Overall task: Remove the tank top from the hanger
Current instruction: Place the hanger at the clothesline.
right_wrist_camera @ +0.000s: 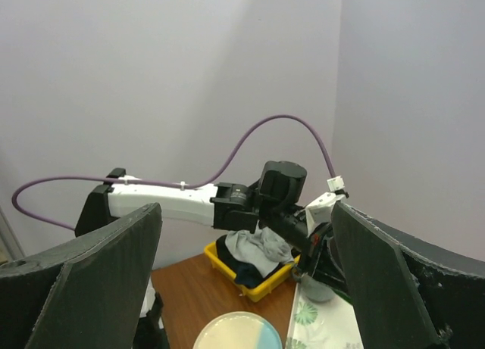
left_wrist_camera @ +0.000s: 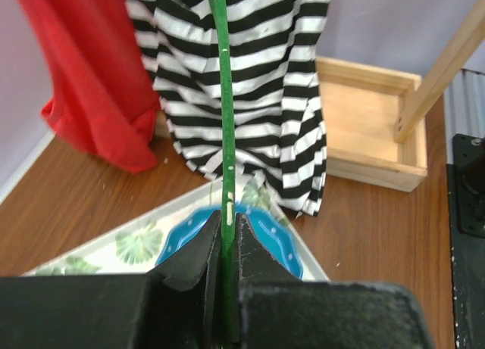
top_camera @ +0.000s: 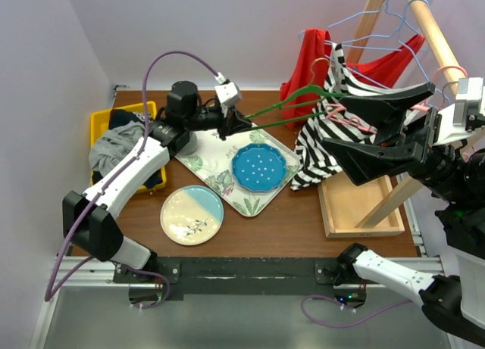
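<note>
The black-and-white striped tank top hangs on a green hanger beside the wooden rack, its hem reaching the table. My left gripper is shut on the hanger's lower bar at its left end. In the left wrist view the jaws clamp the green hanger, and the tank top drapes over the bar ahead. My right gripper is wide open and empty, raised in front of the tank top. In the right wrist view its fingers frame the left arm; the tank top is out of that view.
A red garment hangs behind the tank top on the wooden rack, whose base box sits at right. A leaf-patterned tray holds a blue plate. A cream-and-blue plate and a yellow bin of clothes stand at left.
</note>
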`<action>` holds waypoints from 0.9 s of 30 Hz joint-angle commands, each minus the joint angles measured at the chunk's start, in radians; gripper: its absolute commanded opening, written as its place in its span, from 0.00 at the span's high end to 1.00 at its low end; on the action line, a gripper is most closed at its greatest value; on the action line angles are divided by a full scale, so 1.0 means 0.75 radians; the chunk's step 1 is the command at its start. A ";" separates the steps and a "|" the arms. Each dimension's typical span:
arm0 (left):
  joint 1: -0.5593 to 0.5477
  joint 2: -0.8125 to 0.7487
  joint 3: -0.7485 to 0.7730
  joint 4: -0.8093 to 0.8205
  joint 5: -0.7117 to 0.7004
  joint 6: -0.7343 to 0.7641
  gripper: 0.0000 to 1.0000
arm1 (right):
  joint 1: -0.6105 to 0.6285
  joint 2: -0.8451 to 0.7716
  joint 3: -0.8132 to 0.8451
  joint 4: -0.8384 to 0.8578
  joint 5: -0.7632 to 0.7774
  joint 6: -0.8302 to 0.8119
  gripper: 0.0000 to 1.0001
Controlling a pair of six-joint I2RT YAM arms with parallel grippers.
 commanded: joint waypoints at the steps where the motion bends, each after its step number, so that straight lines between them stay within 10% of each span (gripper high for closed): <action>1: -0.078 -0.019 0.156 0.110 0.032 0.052 1.00 | 0.006 0.001 0.031 -0.026 0.019 -0.009 0.01; 27: -0.158 -0.241 0.124 -0.242 -0.067 0.197 1.00 | 0.006 -0.032 0.049 -0.063 0.021 0.008 0.01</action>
